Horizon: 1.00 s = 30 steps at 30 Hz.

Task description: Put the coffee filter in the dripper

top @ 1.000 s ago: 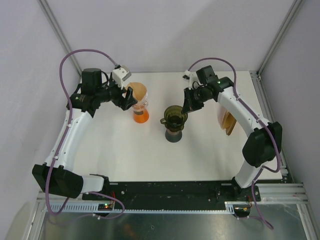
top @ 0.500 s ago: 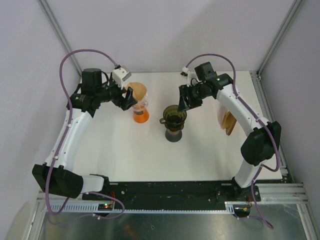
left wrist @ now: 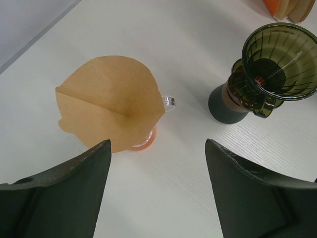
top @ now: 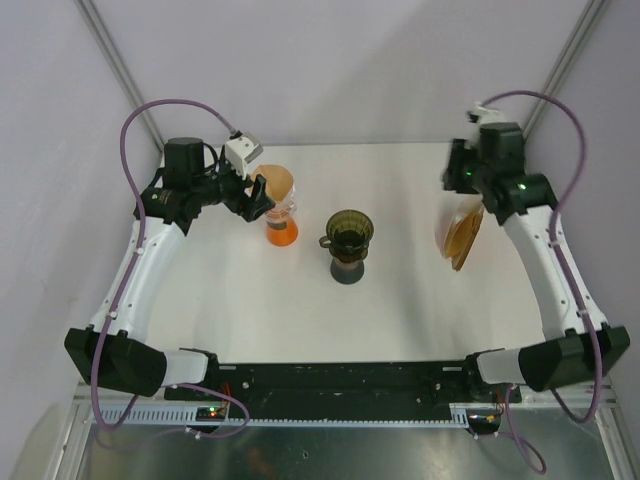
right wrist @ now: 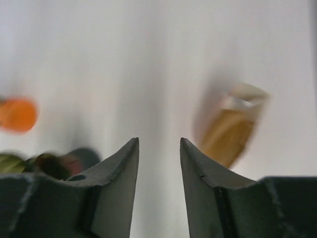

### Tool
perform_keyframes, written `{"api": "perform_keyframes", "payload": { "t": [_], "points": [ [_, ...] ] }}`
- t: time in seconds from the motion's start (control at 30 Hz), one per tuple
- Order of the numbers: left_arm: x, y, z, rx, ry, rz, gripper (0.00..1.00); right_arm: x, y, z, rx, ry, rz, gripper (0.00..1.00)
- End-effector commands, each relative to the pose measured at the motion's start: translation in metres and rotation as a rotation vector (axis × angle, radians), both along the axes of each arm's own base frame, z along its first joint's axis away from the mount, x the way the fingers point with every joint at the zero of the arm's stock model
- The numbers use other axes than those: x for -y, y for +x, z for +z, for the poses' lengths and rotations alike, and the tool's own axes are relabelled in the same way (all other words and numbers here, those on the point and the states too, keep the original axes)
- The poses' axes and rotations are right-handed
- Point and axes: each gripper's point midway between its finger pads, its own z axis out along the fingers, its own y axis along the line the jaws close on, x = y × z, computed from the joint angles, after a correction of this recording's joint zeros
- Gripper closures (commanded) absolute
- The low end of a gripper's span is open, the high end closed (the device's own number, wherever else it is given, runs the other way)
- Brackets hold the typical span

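A brown paper coffee filter [left wrist: 109, 101] sits in the mouth of a clear dripper on an orange base [top: 281, 228] at the back left. My left gripper [left wrist: 157, 144] is open and empty just left of it, also seen from above [top: 258, 197]. A dark green glass dripper [top: 350, 232] stands empty on a dark base at mid-table; it also shows in the left wrist view [left wrist: 280, 62]. My right gripper [top: 452, 178] is open and empty above the back right, near a stack of brown filters [top: 460, 235]. The right wrist view is blurred; the stack [right wrist: 230, 126] lies right of its gripper [right wrist: 158, 140].
The filter stack stands in a holder near the table's right edge. The white table [top: 400, 300] is framed by metal posts at the back corners. The arm bases and a black rail run along the near edge.
My right arm has swung away from the green dripper to the back right, by the filter stack. The left arm has not moved.
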Motion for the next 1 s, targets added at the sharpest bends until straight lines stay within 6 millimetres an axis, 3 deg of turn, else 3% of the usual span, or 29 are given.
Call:
{"api": "perform_keyframes", "payload": {
  "t": [0.0, 0.13, 0.33, 0.53, 0.97],
  "points": [
    [0.004, -0.004, 0.011, 0.046, -0.009, -0.026, 0.19, 0.097, 0.006, -0.032, 0.009, 0.013, -0.464, 0.59],
    [0.004, -0.004, 0.01, 0.04, -0.012, -0.029, 0.19, 0.114, 0.005, -0.07, -0.061, 0.069, -0.537, 0.58],
    [0.004, -0.005, 0.008, 0.038, -0.01, -0.03, 0.19, 0.132, 0.015, -0.101, -0.115, 0.052, -0.623, 0.56],
    [0.004, -0.004, 0.004, 0.031, -0.004, -0.028, 0.19, 0.125, 0.023, -0.129, -0.187, 0.068, -0.614, 0.57],
    [0.004, -0.004, 0.003, 0.031, -0.003, -0.031, 0.19, 0.115, 0.032, -0.161, -0.254, 0.082, -0.603, 0.59]
  ]
}}
